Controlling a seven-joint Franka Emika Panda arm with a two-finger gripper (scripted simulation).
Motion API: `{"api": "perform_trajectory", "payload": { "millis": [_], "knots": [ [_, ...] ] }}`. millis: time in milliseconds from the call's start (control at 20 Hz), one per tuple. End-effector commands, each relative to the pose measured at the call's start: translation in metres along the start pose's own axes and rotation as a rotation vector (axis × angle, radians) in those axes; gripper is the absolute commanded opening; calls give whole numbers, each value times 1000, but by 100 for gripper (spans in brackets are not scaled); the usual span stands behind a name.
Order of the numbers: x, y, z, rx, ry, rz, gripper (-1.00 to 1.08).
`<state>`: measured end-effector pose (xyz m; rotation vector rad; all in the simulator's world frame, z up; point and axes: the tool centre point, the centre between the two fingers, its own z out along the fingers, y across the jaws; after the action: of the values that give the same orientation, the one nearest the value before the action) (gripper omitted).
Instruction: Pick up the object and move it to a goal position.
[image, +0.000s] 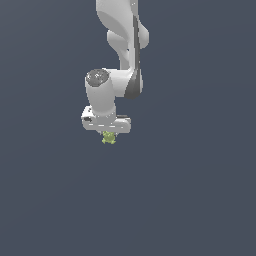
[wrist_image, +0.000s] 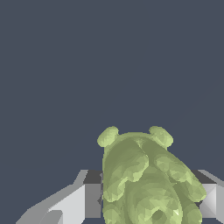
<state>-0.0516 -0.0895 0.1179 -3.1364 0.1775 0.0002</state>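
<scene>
Plain slate-blue ground (image: 200, 200), nothing told apart on it.

You see one flat, even dark blue-grey surface filling the exterior view from edge to edge, without seam, edge or shadow. You cannot tell from either view whether anything rests directly on it; the wrist view shows the same bare colour across its upper half.

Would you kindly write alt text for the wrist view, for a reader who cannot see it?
A lumpy yellow-green frog-like figurine fills the lower middle of the picture, sitting between the two pale grey jaws of the gripper, one on each side of it. Behind it is only a plain dark blue-grey background.
</scene>
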Motion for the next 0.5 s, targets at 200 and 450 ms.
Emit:
{"api": "perform_trajectory", "payload": {
  "millis": [200, 450],
  "knots": [
    [16, 2, -65, -1, 0, 1, -100],
    [28, 3, -116, -1, 0, 1, -100]
  ]
}}
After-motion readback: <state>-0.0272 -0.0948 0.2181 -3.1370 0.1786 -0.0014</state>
